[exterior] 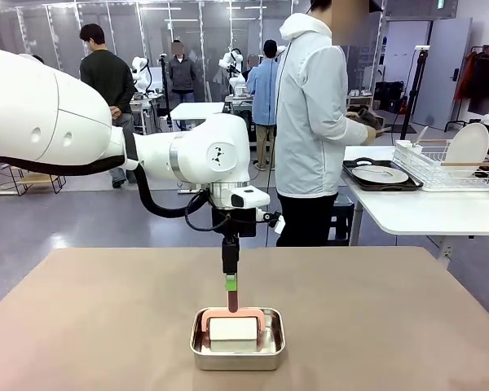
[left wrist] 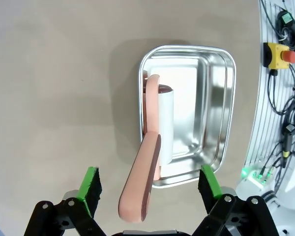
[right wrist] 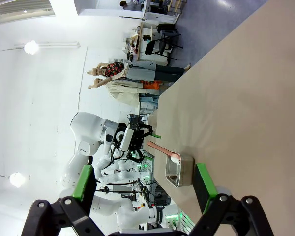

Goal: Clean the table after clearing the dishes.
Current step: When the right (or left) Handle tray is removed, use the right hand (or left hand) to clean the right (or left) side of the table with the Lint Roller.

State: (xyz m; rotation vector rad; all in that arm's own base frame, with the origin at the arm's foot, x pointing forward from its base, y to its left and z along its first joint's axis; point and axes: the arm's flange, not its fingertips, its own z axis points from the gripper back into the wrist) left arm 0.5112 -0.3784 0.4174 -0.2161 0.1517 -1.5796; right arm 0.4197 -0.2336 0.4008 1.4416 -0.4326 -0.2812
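On the taupe table [exterior: 90,326] near its front edge, a pink-handled white roller [exterior: 233,330] lies in a small steel pan [exterior: 273,346]. Its handle [left wrist: 142,182] rises out of the pan. My left gripper [exterior: 231,283] hangs straight above the pan, and in the left wrist view this gripper [left wrist: 150,179] stands open with a green pad on each side of the handle, clear of it. My right gripper [right wrist: 145,179] is open and holds nothing. One white plate [exterior: 381,173] lies on a dark tray on the white side table; another plate [exterior: 468,145] stands in the wire rack.
A person in a light hooded jacket [exterior: 310,122] stands past the table's far edge, turned toward the white side table [exterior: 424,212]. The right wrist view takes in the pan [right wrist: 179,172] and the left arm from far off. Cables and an emergency button [left wrist: 285,54] lie beside the table.
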